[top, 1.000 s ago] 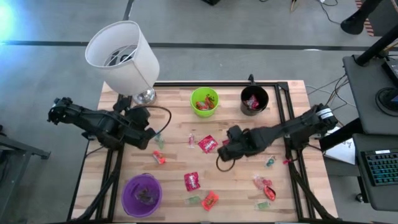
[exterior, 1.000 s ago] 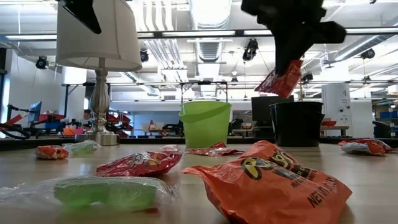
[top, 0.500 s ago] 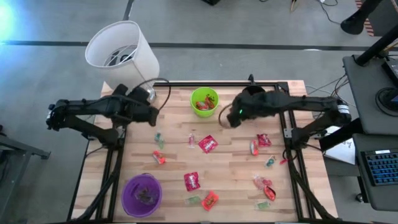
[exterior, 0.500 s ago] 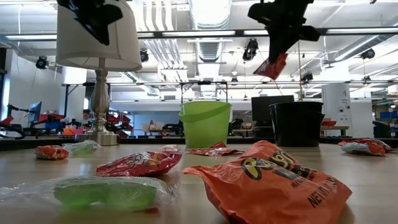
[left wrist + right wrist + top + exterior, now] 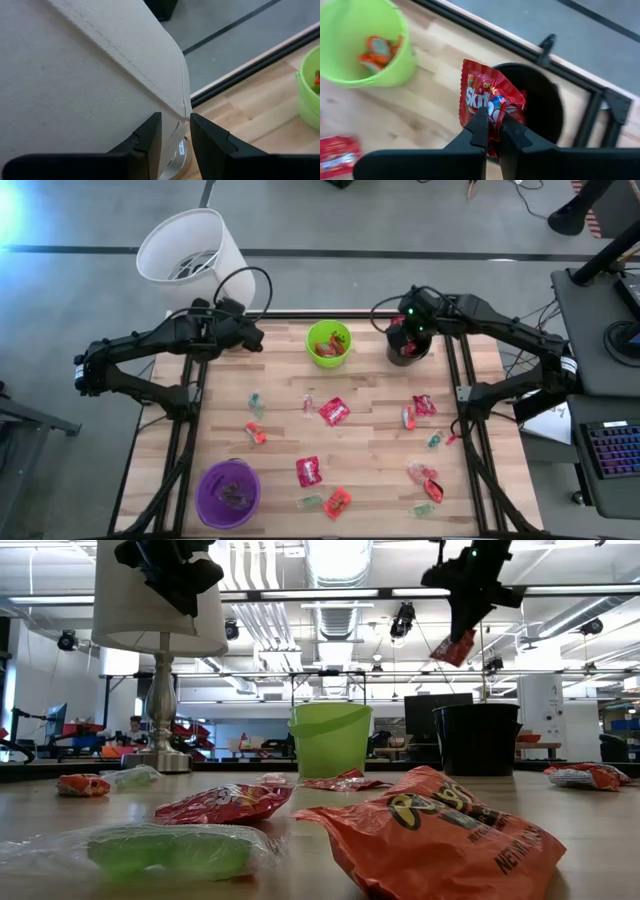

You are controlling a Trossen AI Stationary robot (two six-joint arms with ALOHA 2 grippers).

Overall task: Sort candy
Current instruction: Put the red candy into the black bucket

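My right gripper (image 5: 408, 332) is shut on a red Skittles packet (image 5: 489, 102) and hovers over the black cup (image 5: 406, 346), which has red candy in it. In the low view the packet (image 5: 455, 646) hangs clear above the cup (image 5: 478, 738). My left gripper (image 5: 243, 332) is raised beside the white lamp shade (image 5: 190, 246), fingers a narrow gap apart (image 5: 175, 131), with the shade's rim (image 5: 183, 106) showing beyond the gap. Other candy lies flat on the table: a red packet (image 5: 334, 411), another (image 5: 309, 471), an orange one (image 5: 337, 501). My right gripper pinches the Skittles packet between its two fingers near one end (image 5: 492, 117), coming from above and pointing down. The rest of the packet hangs below the fingers, lifted clear over the black cup's mouth (image 5: 540, 95). My left gripper is close to the shade's rim; whether it touches, I cannot tell.
A green cup (image 5: 328, 343) with orange candy stands at the far edge, and a purple cup (image 5: 228, 492) at the near left. More sweets lie at the right (image 5: 424, 405) and near right (image 5: 425, 478). The lamp stands at the far-left corner. A black frame (image 5: 455, 360) borders the table.
My right gripper has carried the red packet up and from the table's middle toward the far edge, ending over the black cup. My left gripper has risen and moved toward the far edge, up to the lamp.
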